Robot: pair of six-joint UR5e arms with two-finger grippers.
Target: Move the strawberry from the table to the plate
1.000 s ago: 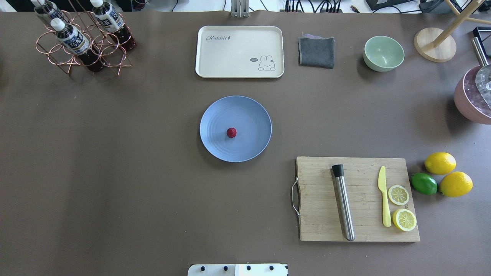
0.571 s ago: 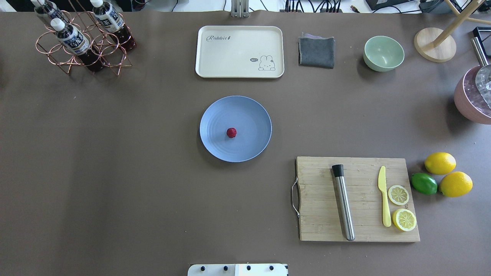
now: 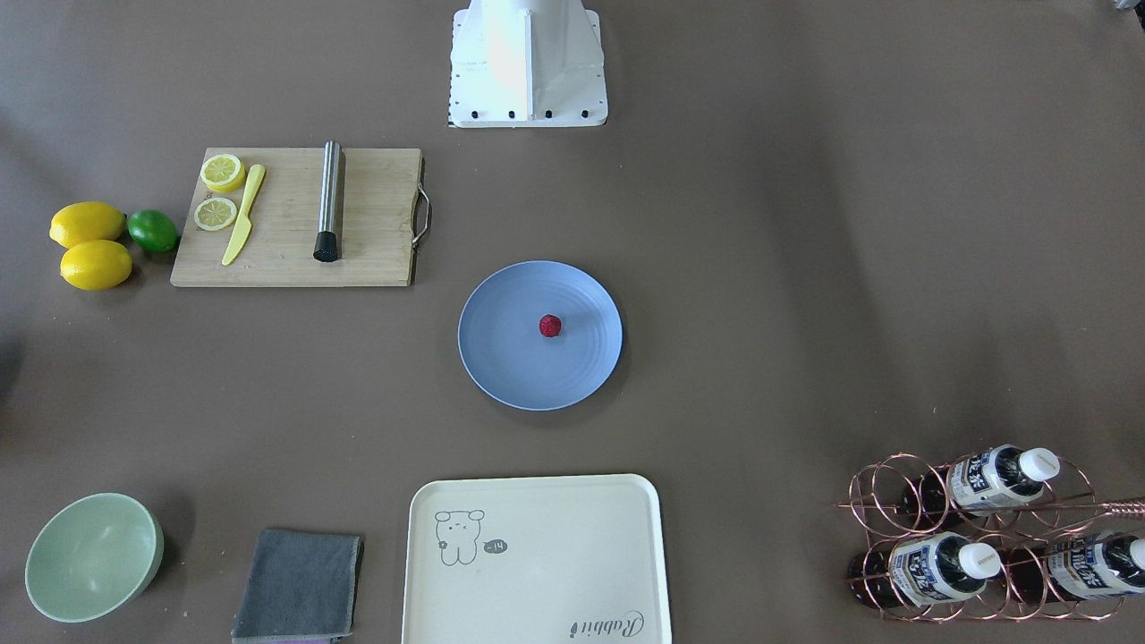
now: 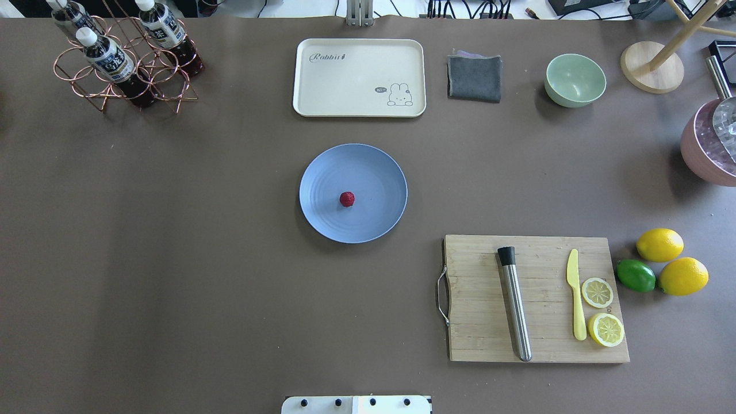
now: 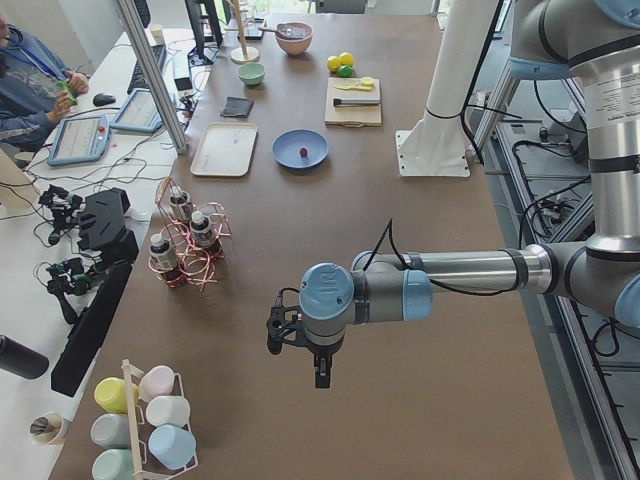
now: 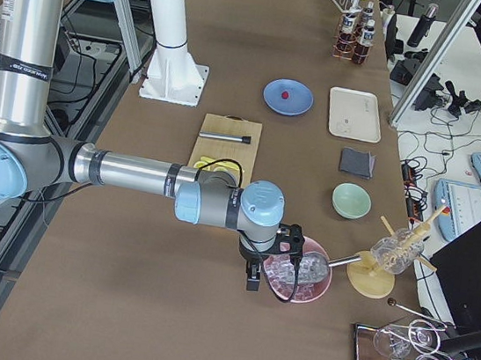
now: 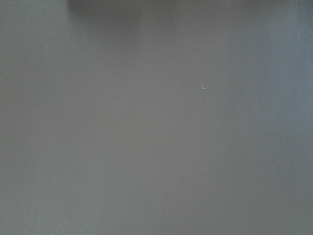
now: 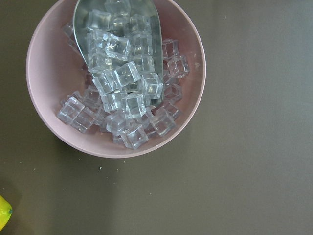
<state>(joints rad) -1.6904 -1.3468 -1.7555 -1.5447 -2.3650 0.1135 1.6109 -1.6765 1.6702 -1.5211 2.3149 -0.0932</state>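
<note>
Overhead view, left to right.

1. Upper left: a copper wire rack [image 4: 123,86] holds three capped bottles [image 4: 104,56] of dark liquid.
2. Upper centre: a cream tray [image 4: 359,77] with a rabbit print lies flat on the counter [image 4: 172,259].
3. Centre: the blue plate [image 4: 376,172] carries the strawberry [image 4: 347,199], which rests on the plate's inner face, just left of its middle.
4. Upper right of centre: a folded grey cloth [image 4: 475,77], then a pale green bowl [image 4: 575,80] standing upright.
5. Lower right: a wooden cutting board [image 4: 477,339] carries a steel cylinder with a black cap [image 4: 514,305], a yellow knife [image 4: 575,293] and two lemon halves [image 4: 597,292], cut faces up. Just beside the board lie a lime [image 4: 635,275] and two whole lemons [image 4: 659,244].
6. Right edge: a pink bowl [image 4: 698,149] contains clear ice cubes [image 8: 122,83] and a metal scoop [image 8: 83,14]; the cubes lie in the scoop and around it.

Tool state: the left tool [image 5: 318,372] hangs over bare counter, well apart from the plate; the right tool [image 6: 252,279] hangs over bare counter beside the pink bowl. Only the side views show them, so whether either is released or clenched cannot be told.
</note>
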